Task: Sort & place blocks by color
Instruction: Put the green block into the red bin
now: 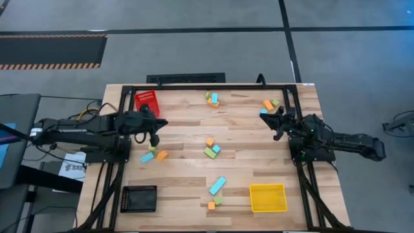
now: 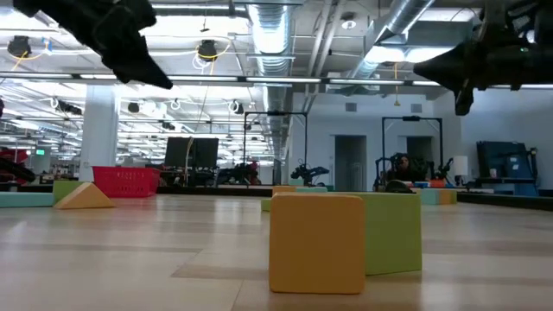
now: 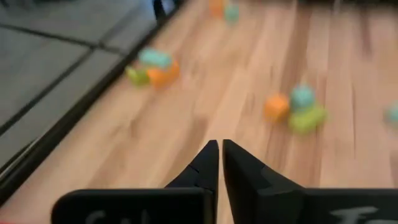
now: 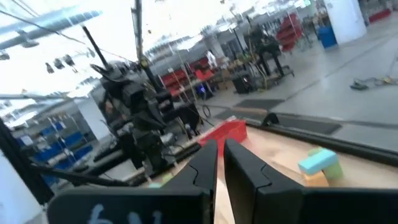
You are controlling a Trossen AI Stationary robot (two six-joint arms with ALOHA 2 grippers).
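Orange, light green and cyan blocks lie in small groups on the wooden table: at the far middle [image 1: 212, 99], at the far right [image 1: 270, 103], in the middle [image 1: 211, 149], at the left [image 1: 154, 155], and a longer cyan bar [image 1: 217, 186] with an orange and green pair [image 1: 213, 204] near the front. My left gripper [image 1: 155, 126] hangs above the table beside the red bin, shut and empty [image 3: 219, 155]. My right gripper [image 1: 265, 115] hangs near the far right group, slightly open and empty [image 4: 221, 155].
A red bin [image 1: 147, 101] stands at the far left, a black bin [image 1: 139, 199] at the near left and a yellow bin [image 1: 268, 197] at the near right. A dark frame [image 1: 207, 86] runs along the table's far edge and sides.
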